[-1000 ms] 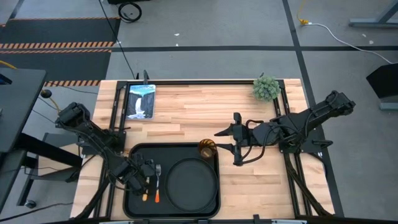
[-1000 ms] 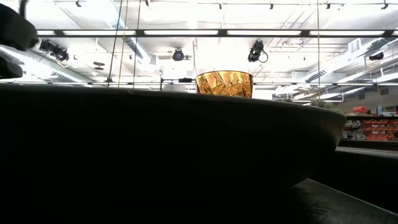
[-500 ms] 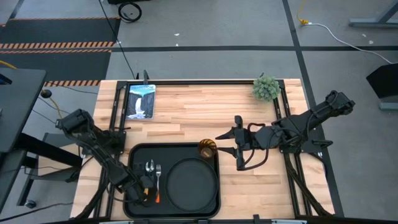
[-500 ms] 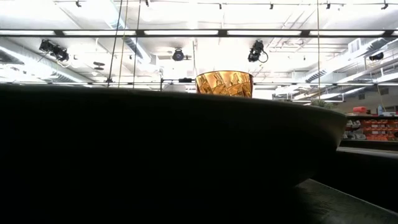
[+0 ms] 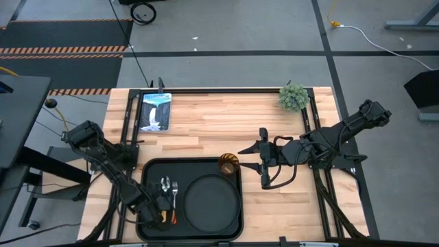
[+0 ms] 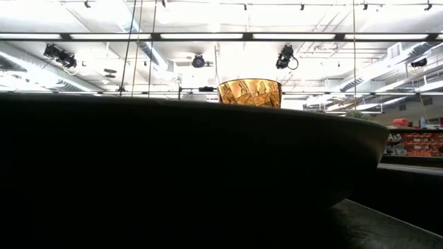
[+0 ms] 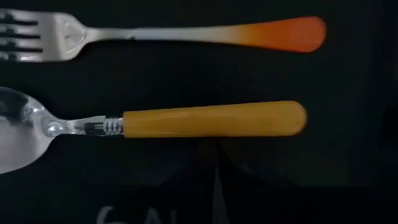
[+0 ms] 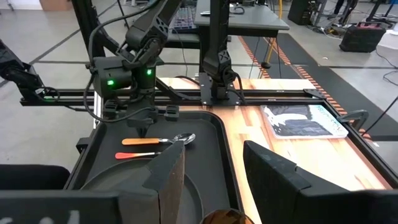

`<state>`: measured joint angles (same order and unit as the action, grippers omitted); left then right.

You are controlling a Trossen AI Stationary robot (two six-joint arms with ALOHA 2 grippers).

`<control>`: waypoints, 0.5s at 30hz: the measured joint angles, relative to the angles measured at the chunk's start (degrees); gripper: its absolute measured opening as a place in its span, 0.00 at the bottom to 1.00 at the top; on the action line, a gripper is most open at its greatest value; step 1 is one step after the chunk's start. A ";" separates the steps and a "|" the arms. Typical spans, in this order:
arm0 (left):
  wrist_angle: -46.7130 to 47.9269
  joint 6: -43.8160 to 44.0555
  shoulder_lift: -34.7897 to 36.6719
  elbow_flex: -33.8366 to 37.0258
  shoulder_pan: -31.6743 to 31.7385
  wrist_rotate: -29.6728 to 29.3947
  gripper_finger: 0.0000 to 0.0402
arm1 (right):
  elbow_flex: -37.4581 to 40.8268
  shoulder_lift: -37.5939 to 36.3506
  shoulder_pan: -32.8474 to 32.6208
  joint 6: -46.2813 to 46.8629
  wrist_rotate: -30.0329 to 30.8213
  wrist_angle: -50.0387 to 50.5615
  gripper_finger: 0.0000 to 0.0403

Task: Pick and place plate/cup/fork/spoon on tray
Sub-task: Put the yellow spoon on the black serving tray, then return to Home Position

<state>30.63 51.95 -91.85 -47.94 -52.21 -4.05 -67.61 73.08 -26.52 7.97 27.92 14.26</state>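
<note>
The black tray [image 5: 147, 171] holds the round black plate [image 5: 209, 202] on its right part. The fork [image 7: 186, 31] and the spoon [image 7: 211, 119] lie side by side on its left part, orange handles toward the near edge. The amber cup [image 5: 228, 165] stands at the tray's far right corner and shows behind the plate's rim [image 6: 208, 173] in the low view [image 6: 249, 92]. My left gripper [image 5: 152, 214] is shut and points down, just left of the spoon's handle [image 8: 140, 141]. My right gripper [image 5: 241, 156] is open and empty, just right of the cup.
A picture card [image 5: 155, 111] lies at the table's far left and a small green plant [image 5: 293, 97] at the far right. Bare wood lies between them and to the right of the tray.
My left gripper has drawn back from over the spoon toward the table's near edge. The spoon now lies uncovered on the tray beside the fork.
</note>
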 joint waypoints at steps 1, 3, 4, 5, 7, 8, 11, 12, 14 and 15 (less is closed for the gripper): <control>0.12 -0.12 0.00 -0.43 0.00 0.00 0.06 | 0.00 0.00 0.00 -0.02 0.11 0.00 0.43; 1.24 -1.04 -0.02 -1.44 0.00 0.00 0.06 | 0.00 0.00 0.00 -0.36 0.12 0.00 0.43; 2.70 -1.63 -0.02 -2.22 0.00 0.00 0.06 | 0.00 0.00 0.00 -0.47 0.11 0.04 0.43; 4.67 -1.96 -0.02 -3.14 0.00 0.00 0.06 | 0.00 0.00 0.00 -0.68 0.11 0.26 0.43; 10.82 -2.12 -0.02 -5.40 0.00 -0.04 0.06 | 0.00 0.00 0.00 -1.79 0.08 1.52 0.43; 14.15 -2.60 0.07 -6.57 0.00 -0.31 0.06 | 0.00 0.00 0.00 -1.99 0.07 2.69 0.43; 18.30 -4.99 2.33 -9.00 -0.04 -4.40 0.06 | 0.85 -0.05 0.24 -1.73 -0.28 4.60 0.43; 18.26 -5.92 3.76 -9.16 -0.10 -6.35 0.05 | 1.93 -0.27 0.47 -1.63 -0.90 4.11 0.43; 17.94 -6.62 7.04 -8.69 0.05 -10.49 0.04 | 4.70 -0.89 1.05 -0.43 -2.58 2.60 0.43; 17.63 -7.08 8.70 -8.23 0.38 -12.57 0.03 | 6.18 -1.30 1.30 0.38 -3.34 1.49 0.43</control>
<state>48.26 44.87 -83.15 -56.17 -51.82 -16.62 -61.43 71.78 -25.22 8.35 24.58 15.75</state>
